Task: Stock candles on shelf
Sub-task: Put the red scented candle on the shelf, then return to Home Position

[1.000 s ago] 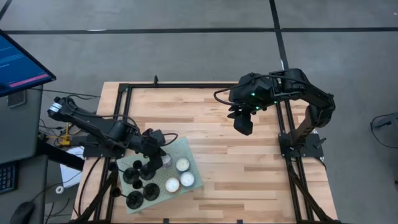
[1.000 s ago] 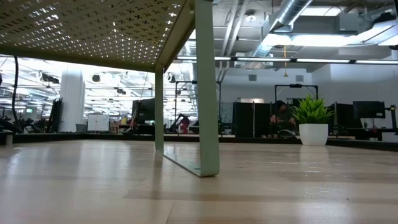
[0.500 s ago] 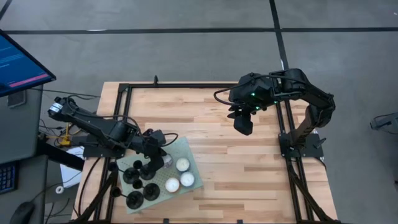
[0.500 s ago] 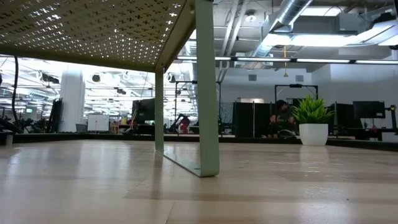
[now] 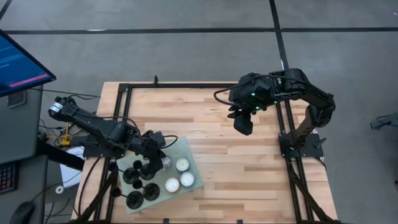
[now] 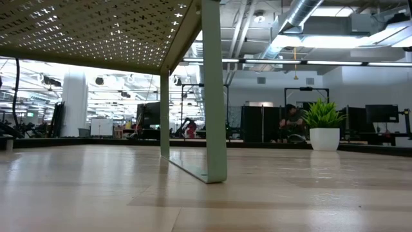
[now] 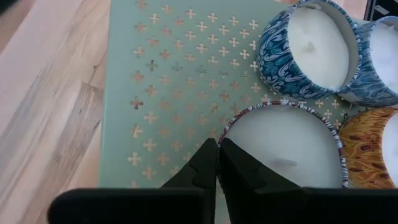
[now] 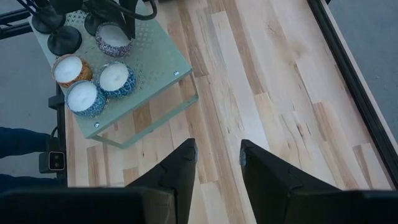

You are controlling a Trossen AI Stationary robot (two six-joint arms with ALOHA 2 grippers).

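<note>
**Left wrist view: jaws closed at the rim of the last candle on the shelf**

Left wrist view shows me the left gripper [image 7: 217, 163] with its jaws together, the tips meeting just at the rim of a candle [image 7: 283, 146] with a white top. I see the rim held between them. This candle stands on the shelf [image 7: 168, 81], and three other candles are close beside it: two with blue patterned sides and one with an orange side.

In the high view the left gripper [image 5: 151, 163] is over the shelf [image 5: 186, 150] at the near left corner of the desk [image 5: 211, 118]. Some dark stands are also on the shelf. The right gripper [image 5: 243, 122] waits far away over the back right part of the desk, jaws a little apart and empty, as the right wrist view confirms.

I judge that all four candles are already on the shelf, so the step now is to set the last one in its place and let it go. To do this well, I would open the jaws first, then lift the left arm straight up, not sideways, because the tips are so near the rim that a side move can push the candle against its neighbours or tip it. Only when the tips are well above the candles I would pull the arm back. I would also keep away from the dark stands beside the arm.
</note>
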